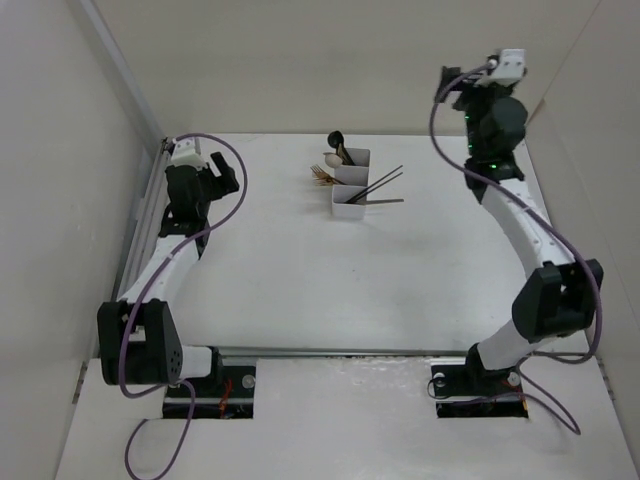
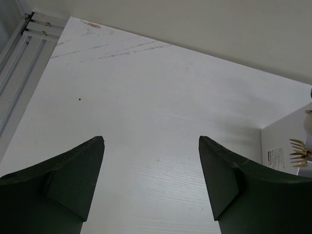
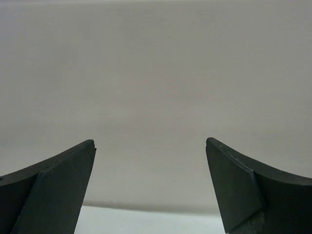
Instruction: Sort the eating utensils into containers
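Note:
The white three-compartment container [image 1: 350, 186] stands at the back middle of the table. It holds the utensils: a black spoon [image 1: 337, 141] and a pale spoon [image 1: 332, 157] in the far compartment, gold forks [image 1: 322, 177] in the middle one, and dark chopsticks [image 1: 379, 186] leaning out to the right. My left gripper [image 1: 226, 178] is open and empty, raised over the table to the left of the container. In the left wrist view the gripper [image 2: 151, 139] faces bare table, with the container's wall [image 2: 285, 146] and fork tines [image 2: 298, 152] at the right edge. My right gripper [image 1: 447, 83] is raised at the back right; in its wrist view the gripper [image 3: 150, 142] is open and empty, facing the wall.
An aluminium rail [image 1: 140, 225] runs along the table's left edge and also shows in the left wrist view [image 2: 19, 53]. Beige walls close in the back and both sides. Purple cables [image 1: 232, 165] loop along both arms.

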